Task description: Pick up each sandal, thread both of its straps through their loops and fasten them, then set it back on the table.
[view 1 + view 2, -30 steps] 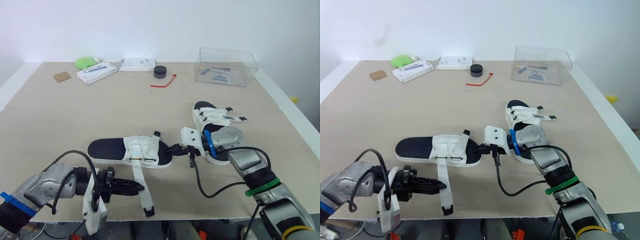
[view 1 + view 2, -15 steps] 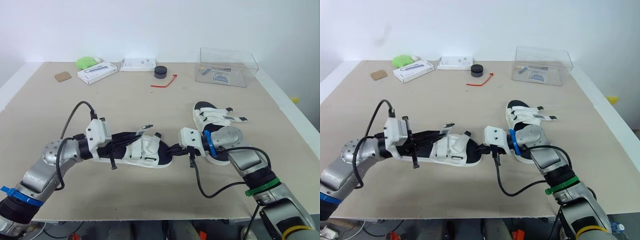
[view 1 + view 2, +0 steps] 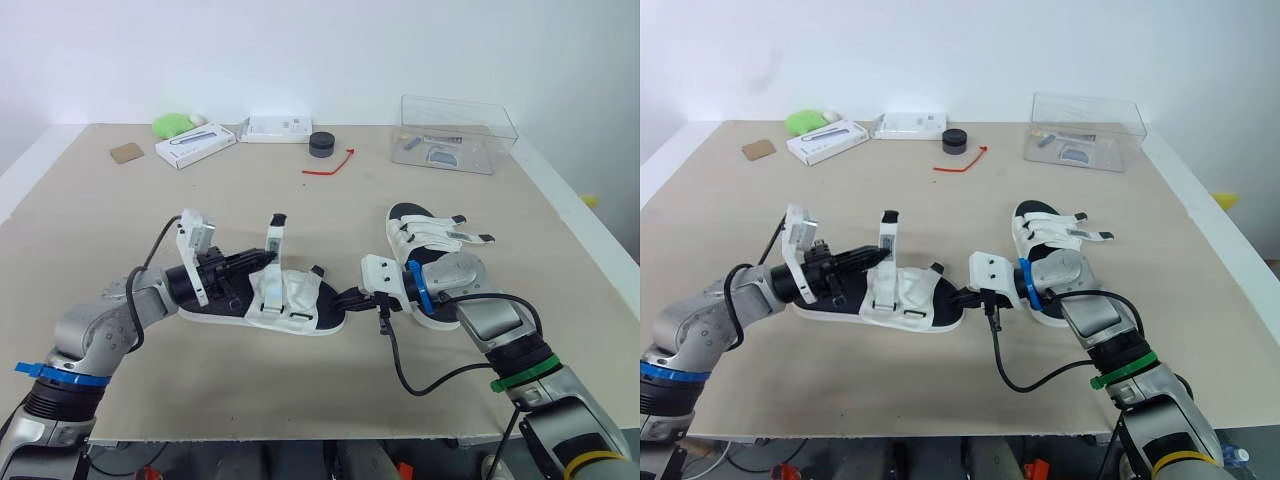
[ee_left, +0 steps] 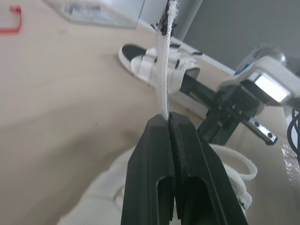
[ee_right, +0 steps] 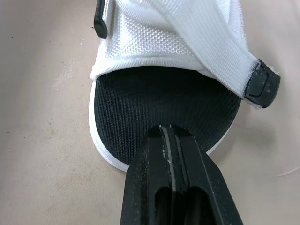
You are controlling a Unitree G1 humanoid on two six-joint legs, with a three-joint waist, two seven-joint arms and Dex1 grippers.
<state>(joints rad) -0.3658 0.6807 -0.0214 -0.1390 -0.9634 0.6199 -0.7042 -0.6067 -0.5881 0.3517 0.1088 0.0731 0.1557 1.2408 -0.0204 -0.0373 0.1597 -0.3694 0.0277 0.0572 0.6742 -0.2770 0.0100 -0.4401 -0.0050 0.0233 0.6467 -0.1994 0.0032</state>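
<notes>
Looking down from the head, the sandal (image 3: 295,305) lies mid-frame on the desk (image 3: 100,220), and the left end effector (image 3: 262,258) holds its strap (image 3: 275,238) upright. Left wrist view: fingers clamped on that strap. Right wrist view: the right end effector (image 5: 168,133), fingers together, rests on the sandal's black sole edge.

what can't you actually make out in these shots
- Loop for the raised strap: left wrist view, left gripper covers it.
- Whether right gripper touches the near sandal: right wrist view, it hides the contact.
- Far sandal heel: eye views, right arm covers it.
- Clear box contents: too small.
</notes>
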